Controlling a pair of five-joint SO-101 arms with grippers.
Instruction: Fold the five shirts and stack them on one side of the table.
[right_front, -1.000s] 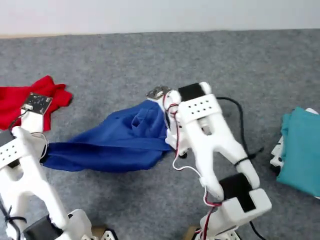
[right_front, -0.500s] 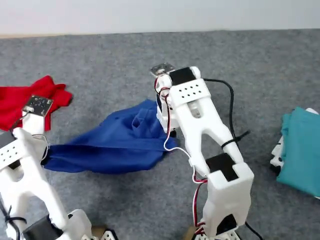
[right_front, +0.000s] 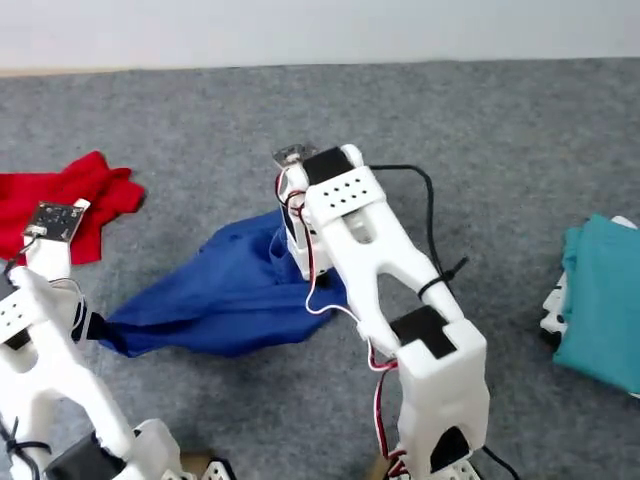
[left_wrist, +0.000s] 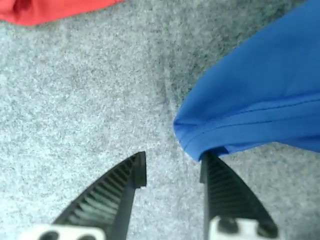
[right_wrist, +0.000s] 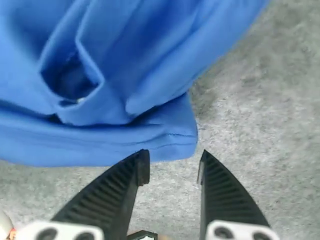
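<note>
High view: 3 shirts, with blue shirt (right_front: 235, 290) central, red shirt (right_front: 85, 195) well left of it, teal shirt (right_front: 605, 300) well right; wrist views add jaws released on left gripper (left_wrist: 170, 170) and right gripper (right_wrist: 170, 167), both at blue's hem.

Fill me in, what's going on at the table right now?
Both arms are at the blue shirt, which lies crumpled mid-table. The left pincer is open at one corner, with the cloth beside one finger, not clamped. The right pincer is open too, its tips just short of the shirt's other end. A red shirt lies unfolded at one side. A teal shirt looks folded at the other.
</note>
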